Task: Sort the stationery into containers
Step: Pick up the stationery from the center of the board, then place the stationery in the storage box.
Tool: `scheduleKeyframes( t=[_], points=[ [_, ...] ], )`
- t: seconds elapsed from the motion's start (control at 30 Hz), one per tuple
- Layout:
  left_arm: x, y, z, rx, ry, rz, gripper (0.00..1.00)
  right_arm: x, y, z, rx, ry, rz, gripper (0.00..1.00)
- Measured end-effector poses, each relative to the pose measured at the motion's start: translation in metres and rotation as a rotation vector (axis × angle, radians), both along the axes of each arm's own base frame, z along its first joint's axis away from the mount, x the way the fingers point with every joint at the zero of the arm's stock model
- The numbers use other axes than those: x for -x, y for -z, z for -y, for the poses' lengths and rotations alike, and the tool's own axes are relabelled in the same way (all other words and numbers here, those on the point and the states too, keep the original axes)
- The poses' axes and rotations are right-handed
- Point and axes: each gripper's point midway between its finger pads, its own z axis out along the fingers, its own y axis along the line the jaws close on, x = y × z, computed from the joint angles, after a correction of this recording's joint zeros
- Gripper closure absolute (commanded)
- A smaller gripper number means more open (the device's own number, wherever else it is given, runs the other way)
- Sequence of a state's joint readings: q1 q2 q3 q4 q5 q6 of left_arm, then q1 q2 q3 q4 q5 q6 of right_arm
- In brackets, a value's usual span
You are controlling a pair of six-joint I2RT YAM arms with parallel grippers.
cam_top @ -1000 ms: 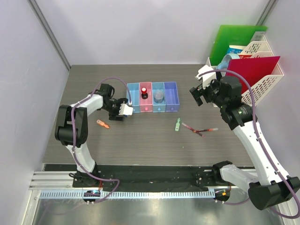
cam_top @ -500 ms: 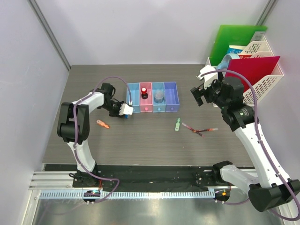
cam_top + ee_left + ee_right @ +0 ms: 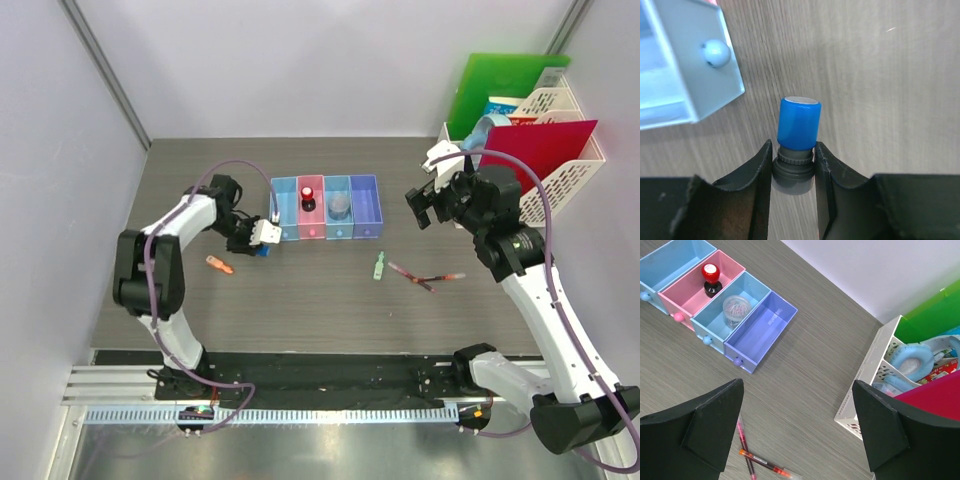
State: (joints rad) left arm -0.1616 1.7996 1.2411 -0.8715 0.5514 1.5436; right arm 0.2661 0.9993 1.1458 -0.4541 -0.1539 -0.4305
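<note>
The four joined bins (image 3: 366, 213) stand mid-table. The pink bin holds the red-black round cap (image 3: 307, 193). The third bin holds the clear roll (image 3: 340, 206). My left gripper (image 3: 262, 240) is shut on the dark base of the blue piece (image 3: 799, 124), just off the front left corner of the first light blue bin (image 3: 690, 75). The orange piece (image 3: 219, 264) lies left of it. The green piece (image 3: 379, 265) and crossed dark-red pens (image 3: 425, 275) lie in front of the bins. My right gripper (image 3: 422, 203) hangs open and empty above the table; its view shows the pens (image 3: 752, 455) below.
A white mesh file rack (image 3: 565, 175) with a green folder (image 3: 505, 90), a red folder (image 3: 555, 145) and a pale blue item stands at the back right. Grey walls close in the left, back and right sides. The purple bin (image 3: 760, 330) has nothing in it.
My left wrist has shifted slightly toward the near side beside the first bin, and the blue piece now shows in its fingers. The right arm has barely moved.
</note>
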Motion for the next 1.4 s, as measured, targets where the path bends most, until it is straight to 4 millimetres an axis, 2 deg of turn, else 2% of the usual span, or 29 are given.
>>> scheduleKeyframes(
  t=[0.13,0.23,0.3,0.37,0.5,0.67,0.77,0.87,0.9,1.03,1.2,1.3,1.4],
  points=[
    [0.017,-0.045,0.006,0.060,-0.014,0.031,1.00,0.001,0.000,-0.003,-0.011,-0.011,-0.004,0.05],
    [0.021,-0.080,0.021,0.174,-0.052,0.063,1.00,0.002,0.000,-0.004,-0.018,-0.016,-0.006,0.05],
    [0.015,-0.102,0.039,0.305,-0.121,0.073,1.00,0.003,0.001,-0.004,-0.021,-0.018,-0.008,0.05],
    [0.007,-0.114,0.057,0.429,-0.194,0.051,1.00,0.005,0.004,-0.004,-0.020,-0.019,-0.012,0.05],
    [-0.016,-0.114,0.091,0.609,-0.324,-0.027,1.00,0.007,0.013,-0.005,-0.018,-0.026,-0.030,0.05],
    [-0.043,-0.101,0.136,0.762,-0.431,-0.182,1.00,0.010,0.030,-0.017,-0.035,-0.093,-0.080,0.05],
    [-0.049,-0.102,0.150,0.835,-0.476,-0.244,1.00,0.009,0.043,-0.038,-0.083,-0.189,-0.147,0.05],
    [-0.054,-0.116,0.158,0.909,-0.507,-0.277,1.00,0.002,0.054,-0.067,-0.163,-0.300,-0.259,0.07],
    [-0.055,-0.123,0.160,0.930,-0.506,-0.271,1.00,-0.007,0.055,-0.080,-0.206,-0.341,-0.306,0.07],
    [-0.052,-0.132,0.166,0.972,-0.516,-0.253,1.00,-0.032,0.050,-0.113,-0.331,-0.440,-0.423,0.10],
    [-0.031,-0.128,0.173,0.969,-0.533,-0.261,1.00,-0.069,0.037,-0.147,-0.464,-0.518,-0.504,0.14],
    [-0.018,-0.135,0.175,0.975,-0.523,-0.254,1.00,-0.080,0.036,-0.164,-0.504,-0.541,-0.532,0.17],
    [-0.012,-0.149,0.175,0.997,-0.510,-0.229,1.00,-0.081,0.046,-0.185,-0.515,-0.572,-0.569,0.20]
  ],
)
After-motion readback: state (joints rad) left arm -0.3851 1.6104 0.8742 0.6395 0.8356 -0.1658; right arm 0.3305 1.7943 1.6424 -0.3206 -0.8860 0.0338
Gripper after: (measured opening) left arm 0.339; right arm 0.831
